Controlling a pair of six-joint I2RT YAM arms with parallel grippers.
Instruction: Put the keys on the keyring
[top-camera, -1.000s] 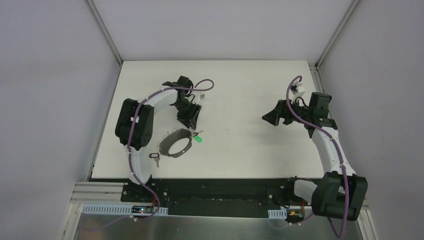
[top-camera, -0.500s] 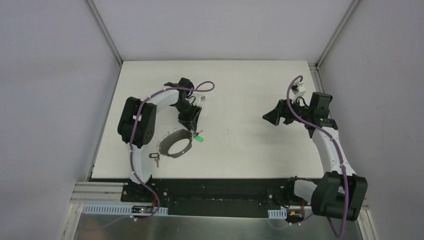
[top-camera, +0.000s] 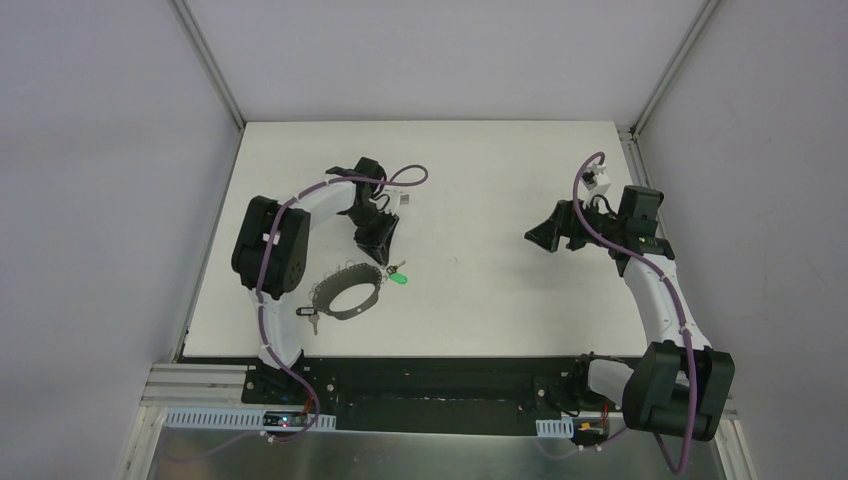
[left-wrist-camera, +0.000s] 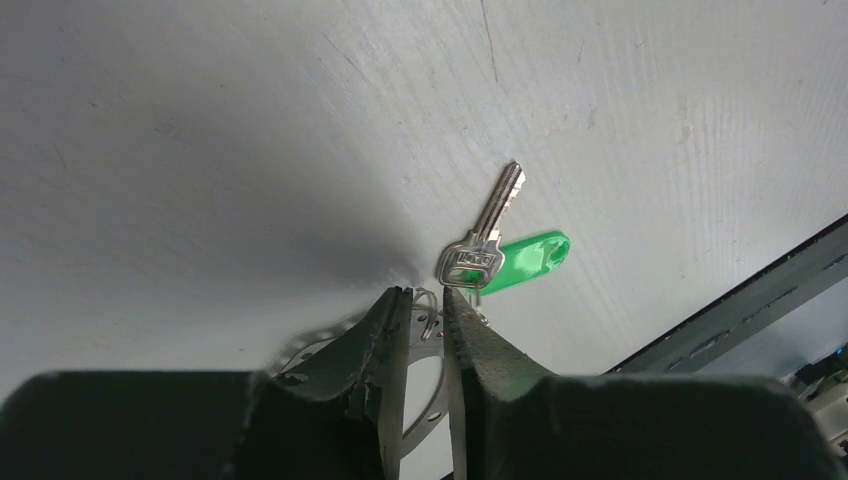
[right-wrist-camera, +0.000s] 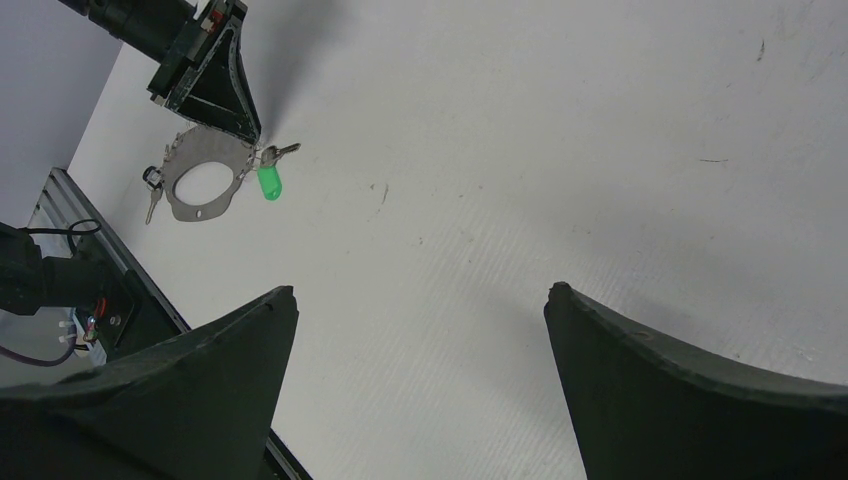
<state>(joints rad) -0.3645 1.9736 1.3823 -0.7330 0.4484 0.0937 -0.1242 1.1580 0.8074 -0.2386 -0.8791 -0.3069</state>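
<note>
The keyring (top-camera: 350, 313), a thin grey hoop, lies flat at the table's near left. A silver key with a green tag (top-camera: 397, 277) rests at its right rim, its tag (left-wrist-camera: 520, 262) bright in the left wrist view. A key with a black head (top-camera: 308, 316) lies at the hoop's left rim. My left gripper (top-camera: 383, 260) points down at the hoop's upper right rim. Its jaws (left-wrist-camera: 427, 292) stand a narrow gap apart, and a small wire loop of the keyring (left-wrist-camera: 428, 415) fills that gap. My right gripper (top-camera: 535, 237) hovers wide open over the right side, holding nothing (right-wrist-camera: 420, 290).
A black rail (top-camera: 430, 370) runs along the table's near edge, close below the keyring. The right wrist view shows the keyring (right-wrist-camera: 180, 200), the green tag (right-wrist-camera: 268, 182) and the left gripper (right-wrist-camera: 250, 135) far off. Grey walls enclose the table.
The left gripper's jaws have narrowed around the wire loop. The keyring has shifted slightly toward the near left. The right arm has not moved.
</note>
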